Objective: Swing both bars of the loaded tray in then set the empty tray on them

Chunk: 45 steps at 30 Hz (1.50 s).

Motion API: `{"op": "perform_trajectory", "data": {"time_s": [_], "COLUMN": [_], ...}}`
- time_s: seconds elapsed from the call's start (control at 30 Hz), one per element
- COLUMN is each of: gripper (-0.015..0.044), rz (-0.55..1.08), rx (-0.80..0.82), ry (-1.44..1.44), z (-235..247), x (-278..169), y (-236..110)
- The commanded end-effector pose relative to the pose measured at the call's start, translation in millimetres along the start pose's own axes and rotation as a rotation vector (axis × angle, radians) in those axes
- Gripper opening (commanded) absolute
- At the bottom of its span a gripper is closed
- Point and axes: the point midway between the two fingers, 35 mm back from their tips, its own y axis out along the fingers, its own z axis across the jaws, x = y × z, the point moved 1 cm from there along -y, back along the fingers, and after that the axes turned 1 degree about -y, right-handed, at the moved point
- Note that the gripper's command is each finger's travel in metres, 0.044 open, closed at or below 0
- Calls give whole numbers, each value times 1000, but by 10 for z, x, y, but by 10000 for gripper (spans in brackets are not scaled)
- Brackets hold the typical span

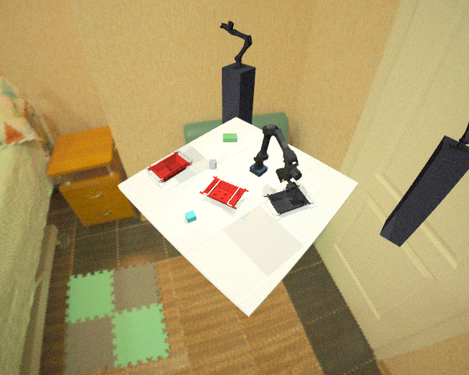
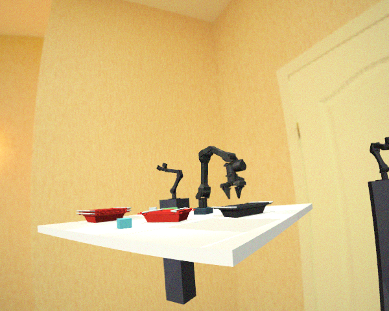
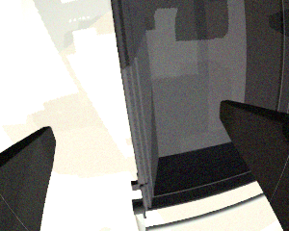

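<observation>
- Overhead, the gripper (image 1: 290, 186) hung above the black tray (image 1: 288, 200), near that tray's end closest to the arm's base (image 1: 258, 170), pointing down.
- From the side, the gripper (image 2: 233, 190) stood clear of the black tray (image 2: 243, 208), with open air between its fingertips and the tray's rim.
- Its jaws were spread wide and held nothing.
- Seen from the wrist, one dark finger (image 3: 263, 154) stood over the inside of the black tray (image 3: 183, 77) and the other (image 3: 19, 199) over the white table (image 3: 87, 110) outside the tray's long wall; that wall ran between them.
- A pale wire bar (image 3: 202, 208) lay along the tray's near end in the wrist view.
- At the middle of the table (image 1: 242, 282), the loaded red tray (image 1: 223, 191) had its two white bars lying across its top, one toward each end, with small red blocks visible inside.
- A second red tray (image 1: 169, 166) sat farther off toward the far-left corner, well apart from the gripper.
- Loose on the table were a cyan block (image 1: 191, 216), a green block (image 1: 229, 137) and a small pale cylinder (image 1: 213, 163).
</observation>
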Motion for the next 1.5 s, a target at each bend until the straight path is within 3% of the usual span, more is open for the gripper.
{"op": "perform_trajectory", "data": {"time_s": [0.0,0.5,0.7,1.17,1.47], "gripper": [440,440,440,235,175], "rz": [4,4,4,4,4], "rx": [10,10,10,10,10], "ry": [-11,-11,-11,-11,-11], "z": [12,32,37,37,37], "x": [-2,-8,-8,-8,-8], "y": [110,812,842,842,842]}}
